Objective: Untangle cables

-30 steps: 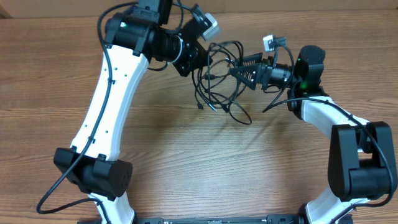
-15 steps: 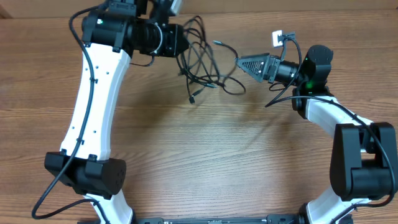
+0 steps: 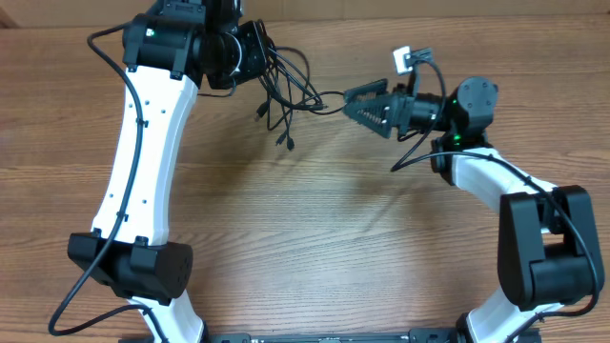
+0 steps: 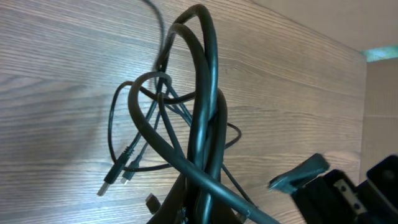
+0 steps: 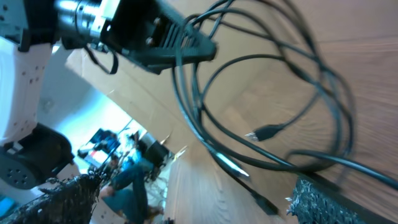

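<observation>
Left end effector (image 3: pixel 255 50) is clamped shut on the cables (image 3: pixel 282 88), a knot of thin black cords gathered at its fingers near the far edge of the wooden tabletop (image 3: pixel 315 238). From that grip the loops spill toward the middle, with two small plug ends (image 3: pixel 284 143) dangling lowest; whether they touch the wood cannot be told. One strand (image 3: pixel 324 95) runs sideways from the bundle to the right end effector (image 3: pixel 348 100), which faces the left one with its jaws spread wide. In the right wrist view several cords cross the space between its fingers, yet neither finger presses on any of them. In the left wrist view, overlapping loops fill the foreground and hide that end effector's own fingers, while one dark finger (image 4: pixel 298 176) of the other arm shows at the lower right. A small white camera (image 3: pixel 402 60) sits on the right wrist, with the arm's thicker wires (image 3: pixel 419 152) looping beside it.
</observation>
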`<action>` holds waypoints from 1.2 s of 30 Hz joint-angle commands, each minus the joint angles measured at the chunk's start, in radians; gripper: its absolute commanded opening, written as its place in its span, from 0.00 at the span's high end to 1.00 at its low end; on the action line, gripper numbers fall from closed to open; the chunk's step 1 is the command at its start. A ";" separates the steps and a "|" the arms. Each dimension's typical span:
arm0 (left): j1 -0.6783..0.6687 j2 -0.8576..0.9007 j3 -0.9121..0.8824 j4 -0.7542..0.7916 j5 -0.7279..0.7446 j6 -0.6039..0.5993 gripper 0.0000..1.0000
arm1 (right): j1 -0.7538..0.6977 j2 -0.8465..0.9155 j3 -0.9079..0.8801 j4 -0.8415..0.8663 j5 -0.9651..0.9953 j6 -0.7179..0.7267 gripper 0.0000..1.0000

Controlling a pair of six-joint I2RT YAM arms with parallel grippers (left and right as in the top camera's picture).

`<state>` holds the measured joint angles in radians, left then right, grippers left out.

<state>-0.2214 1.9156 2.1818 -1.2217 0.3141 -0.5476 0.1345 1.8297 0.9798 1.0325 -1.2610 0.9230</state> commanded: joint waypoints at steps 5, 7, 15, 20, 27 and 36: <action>-0.041 -0.039 0.027 0.008 0.015 -0.129 0.95 | 0.047 -0.021 0.003 0.013 -0.019 0.019 0.00; -0.034 -0.039 0.027 0.006 -0.018 -0.281 0.96 | 0.054 -0.021 0.003 0.010 -0.020 0.019 0.00; 0.026 -0.039 0.027 -0.074 -0.033 -0.818 0.96 | 0.053 -0.021 0.003 -0.051 0.042 0.020 0.00; 0.032 -0.039 0.027 -0.084 -0.031 -0.956 0.96 | 0.059 -0.021 0.003 -0.161 0.098 0.020 0.00; 0.028 -0.039 0.027 -0.079 -0.044 -1.039 0.96 | 0.073 -0.021 0.003 -0.172 0.090 0.039 0.00; 0.033 -0.039 0.027 -0.102 -0.072 -1.245 0.96 | 0.073 -0.021 0.003 -0.263 0.128 -0.011 0.00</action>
<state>-0.1898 1.9152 2.1818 -1.3212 0.2420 -1.6577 0.2039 1.8297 0.9798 0.7967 -1.1698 0.9352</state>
